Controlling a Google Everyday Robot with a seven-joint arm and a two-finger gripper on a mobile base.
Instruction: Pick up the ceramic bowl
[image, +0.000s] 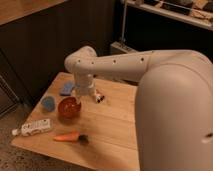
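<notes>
Now fingers (78, 98) and ceramic bowl (67, 108) rim, contact unclear.

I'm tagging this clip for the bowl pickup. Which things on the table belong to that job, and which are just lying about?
Belongs to the job:
- ceramic bowl
- gripper, contact with the bowl's rim unclear

Just lying about:
- blue round cup
- blue flat pad
- white tube
- carrot
- small white-and-red object
</notes>
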